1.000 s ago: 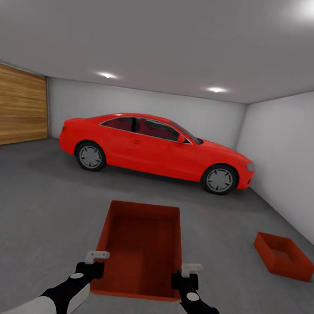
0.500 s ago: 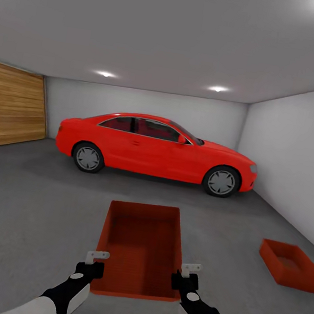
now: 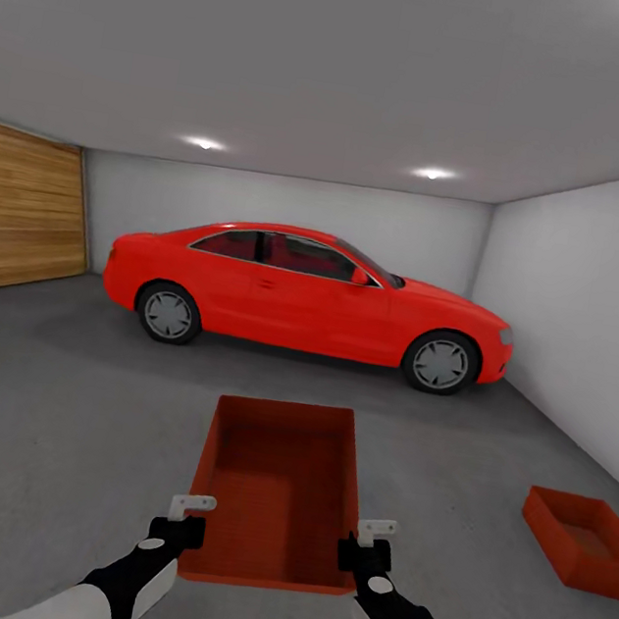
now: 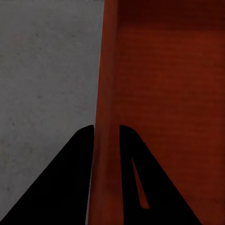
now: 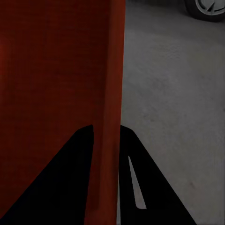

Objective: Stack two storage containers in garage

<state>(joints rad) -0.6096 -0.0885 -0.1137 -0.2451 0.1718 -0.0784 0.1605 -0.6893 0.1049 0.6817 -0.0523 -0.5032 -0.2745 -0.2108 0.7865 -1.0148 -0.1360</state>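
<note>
The room was bare, with plain pale grey walls (image 3: 576, 320) and a flat grey ceiling (image 3: 347, 57) holding two round lights (image 3: 203, 143) that glowed white. A rough dark grey floor (image 3: 56, 411) spread across it. A red car (image 3: 307, 294) stood side-on near the back wall, its tyre also visible in the right wrist view. A wooden plank door (image 3: 21, 217) filled the left side.
</note>
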